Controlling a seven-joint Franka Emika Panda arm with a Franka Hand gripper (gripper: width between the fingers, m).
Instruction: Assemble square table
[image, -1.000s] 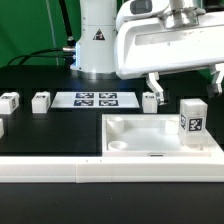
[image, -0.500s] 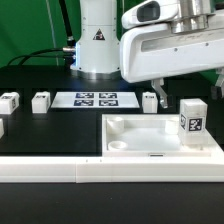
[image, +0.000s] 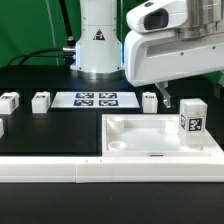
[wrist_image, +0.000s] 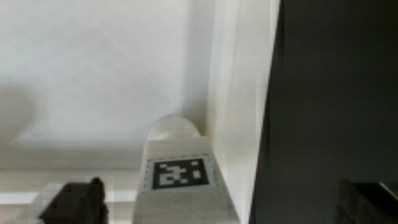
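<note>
Above the tabletop's (image: 150, 142) corner at the exterior view's right, my gripper (wrist_image: 217, 203) has drifted further toward that side, fingers spread wide, holding nothing. The upright leg (image: 190, 118) stands there unmoved beneath me.

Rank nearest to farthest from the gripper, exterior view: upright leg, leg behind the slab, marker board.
1. Upright leg: stands on the slab, under the gripper.
2. Leg behind the slab: on the black table, toward the exterior view's left.
3. Marker board: farther to the exterior view's left.
</note>
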